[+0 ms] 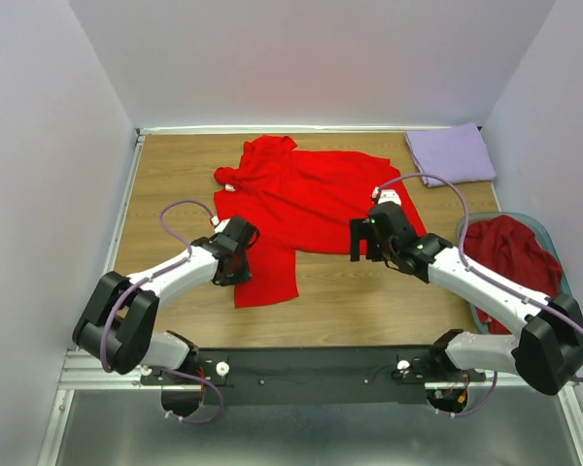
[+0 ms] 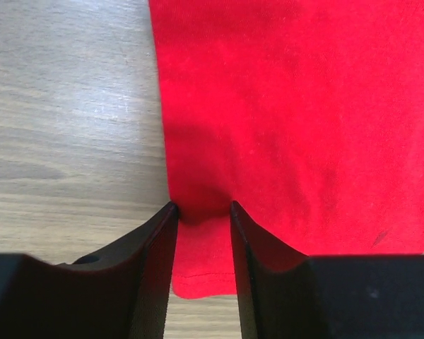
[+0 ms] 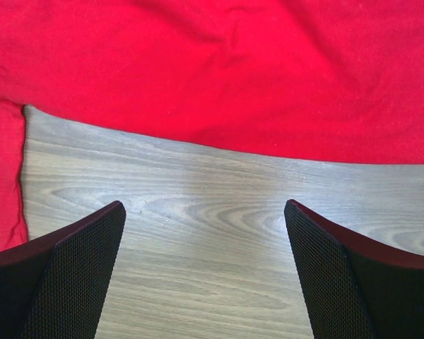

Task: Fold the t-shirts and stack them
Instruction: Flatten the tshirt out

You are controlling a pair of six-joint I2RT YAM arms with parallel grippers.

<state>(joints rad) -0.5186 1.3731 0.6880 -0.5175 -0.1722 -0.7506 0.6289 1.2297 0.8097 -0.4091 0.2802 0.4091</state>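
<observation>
Red t-shirt [image 1: 311, 199]: in the top view it is spread out flat but rumpled across the middle of the wooden tabletop [image 1: 175, 175], with one panel reaching toward the near edge. A lavender t-shirt [image 1: 452, 153] is seen folded at the far right corner. A maroon t-shirt [image 1: 510, 250] is heaped in the teal basket [image 1: 554, 238] at the right edge. The left pincer [image 1: 235, 267] is lowered onto the left border of the near panel. The right pincer [image 1: 361, 248] is held at the near right hem.

Left wrist view: the red t-shirt [image 2: 304, 106] fills the right and upper part, its straight edge running down over bare tabletop [image 2: 63, 106]. The left pincer [image 2: 201, 206] is drawn narrow, and a strip of the cloth's edge lies between its two closing fingers, not yet gripped. The fabric is puckered and shadowed at the tips. A corner of the hem is visible below, between the fingers.

Right wrist view: the red t-shirt [image 3: 233, 63] is stretched across the top, its hem slanting gently. A second red flap is seen at the left edge. The right pincer [image 3: 205, 205] is spread wide over bare tabletop [image 3: 219, 282], just short of the hem, with nothing held between its fingers.
</observation>
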